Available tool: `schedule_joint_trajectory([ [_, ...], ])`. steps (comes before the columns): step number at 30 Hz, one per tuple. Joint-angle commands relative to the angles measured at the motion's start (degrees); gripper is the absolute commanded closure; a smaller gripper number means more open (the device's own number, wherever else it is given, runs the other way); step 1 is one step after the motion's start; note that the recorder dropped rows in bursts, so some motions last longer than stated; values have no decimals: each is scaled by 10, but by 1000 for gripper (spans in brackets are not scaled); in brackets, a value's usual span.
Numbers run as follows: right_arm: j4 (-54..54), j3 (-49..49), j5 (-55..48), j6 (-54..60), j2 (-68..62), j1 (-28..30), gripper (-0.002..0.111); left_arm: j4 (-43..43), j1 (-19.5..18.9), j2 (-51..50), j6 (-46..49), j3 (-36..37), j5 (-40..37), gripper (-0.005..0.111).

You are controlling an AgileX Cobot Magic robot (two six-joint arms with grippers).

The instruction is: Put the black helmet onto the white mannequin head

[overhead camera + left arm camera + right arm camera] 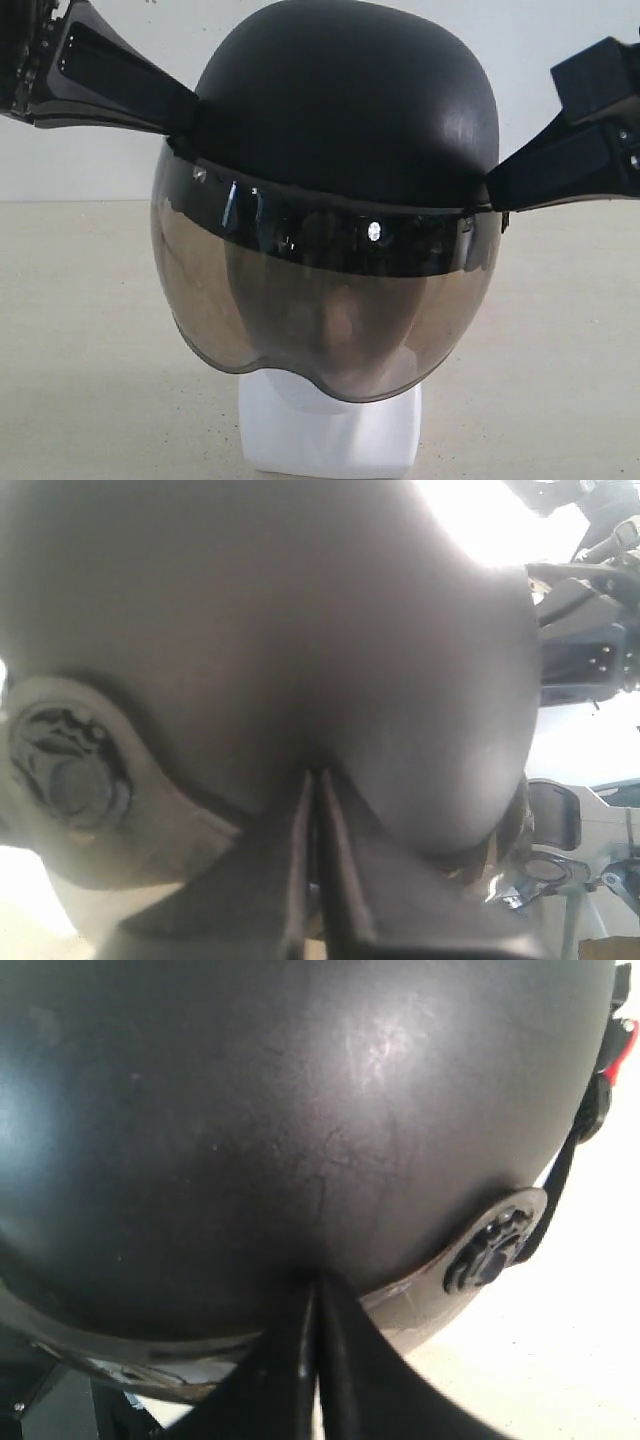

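The black helmet (345, 100) sits over the white mannequin head, whose blocky neck base (330, 430) shows below the smoky visor (320, 300). The face is only a dim shape behind the tint. My left gripper (185, 115) is shut, its tips pressed against the helmet's left side just above the visor band. On the opposite side my right gripper (495, 190) is also shut and touches the shell at the visor's end. In the left wrist view the shell (300, 630) fills the frame above the gripper (315, 775). The right wrist view shows the shell (250, 1110) against the gripper (318, 1280).
The mannequin stands on a pale beige tabletop (90, 380) before a white wall (560, 30). A visor pivot screw (490, 1250) and a black chin strap (565, 1175) with a red buckle part hang at the helmet's side. The other arm's hardware (590, 660) shows past the shell.
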State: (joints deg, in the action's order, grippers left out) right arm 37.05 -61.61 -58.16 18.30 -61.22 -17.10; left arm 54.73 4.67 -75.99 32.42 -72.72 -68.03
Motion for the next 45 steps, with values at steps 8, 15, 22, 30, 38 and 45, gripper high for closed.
schedule_joint_trajectory([
  [8, 17, 5, -29, 2, -7, -3, 108, -48, 7, 12, 8, 57, -19, 102],
  [15, 17, 5, -7, 2, -7, -3, 108, -48, 7, 24, 6, 57, -19, 102],
  [22, 18, 3, 22, 1, -6, -3, 108, -48, 7, 50, 9, 77, -19, 102],
  [30, 17, 3, 14, -3, -6, -3, 108, -47, 6, 54, 10, 73, -19, 102],
  [38, 17, 3, 9, -4, -6, -3, 108, -27, 6, 60, 17, 74, -19, 102],
  [45, 17, 3, 11, -8, -6, -3, 108, -28, 6, 87, 17, 74, -19, 102],
])
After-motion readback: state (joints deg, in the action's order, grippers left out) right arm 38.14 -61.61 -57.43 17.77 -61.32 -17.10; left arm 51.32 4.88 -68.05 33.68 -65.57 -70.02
